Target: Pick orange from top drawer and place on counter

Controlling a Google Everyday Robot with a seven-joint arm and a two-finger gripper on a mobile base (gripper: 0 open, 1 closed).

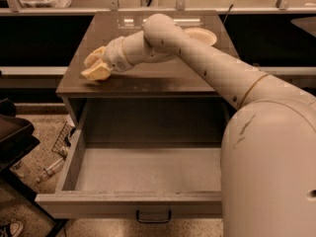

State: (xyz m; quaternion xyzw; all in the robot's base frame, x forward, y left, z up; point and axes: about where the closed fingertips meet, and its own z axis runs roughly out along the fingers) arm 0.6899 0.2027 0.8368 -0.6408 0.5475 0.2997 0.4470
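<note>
My gripper (95, 66) hangs over the front left part of the counter (148, 80), just above its surface. Its two cream fingers (93, 58) are closed around the orange, hiding it. The top drawer (143, 174) is pulled wide open below the counter, with its dark handle (153, 216) at the front. The part of its floor that shows is bare. The orange is not in view. My arm hides the right side of the drawer.
A cream-white shallow bowl (201, 35) sits at the back right of the counter. My large arm (266, 147) fills the right of the view. A dark object (15, 137) and floor clutter (49, 168) lie left of the cabinet.
</note>
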